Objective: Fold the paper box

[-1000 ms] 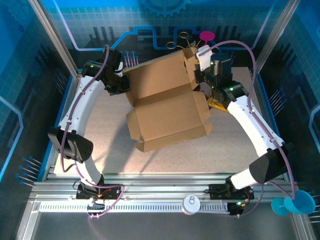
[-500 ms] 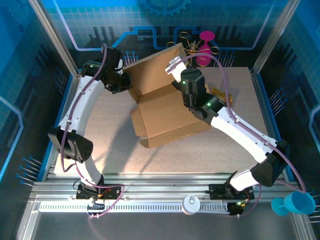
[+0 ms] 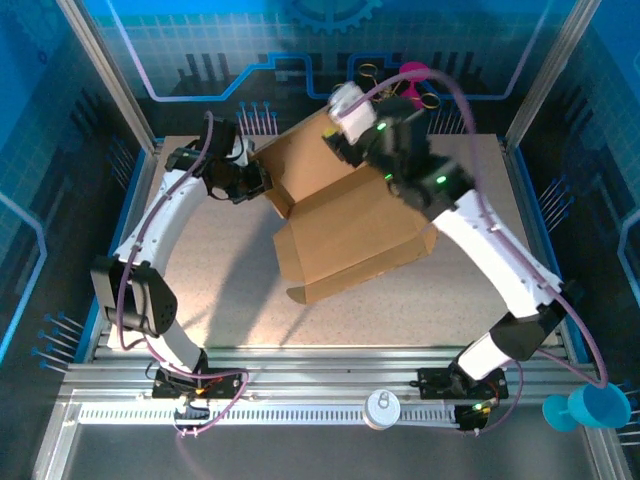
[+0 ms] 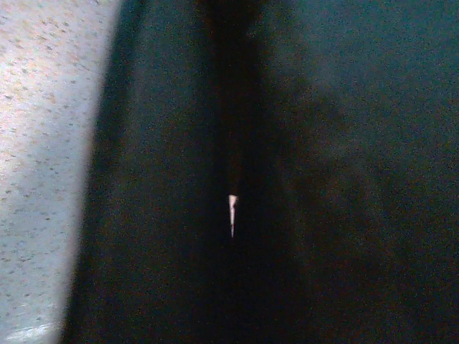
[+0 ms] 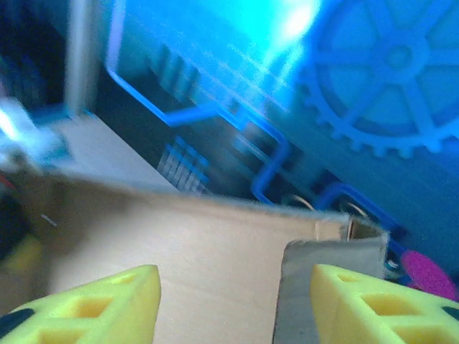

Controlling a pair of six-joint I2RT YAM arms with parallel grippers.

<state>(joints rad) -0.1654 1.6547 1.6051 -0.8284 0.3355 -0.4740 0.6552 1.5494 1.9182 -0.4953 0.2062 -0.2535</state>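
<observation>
swung across since a second ago, my right gripper (image 5: 231, 287) hangs jaws apart over the raised panel of the paper box (image 3: 350, 235); my left gripper (image 3: 255, 185) pinches its edge, keeping it upright.

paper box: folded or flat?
Partly folded. The paper box has its far panel raised, its near panel lying on the table.

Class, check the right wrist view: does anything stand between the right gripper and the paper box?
Nothing visible does. The right gripper has its yellow fingers apart, and the paper box shows its raised brown panel directly ahead of them, with no other object in between.
</observation>
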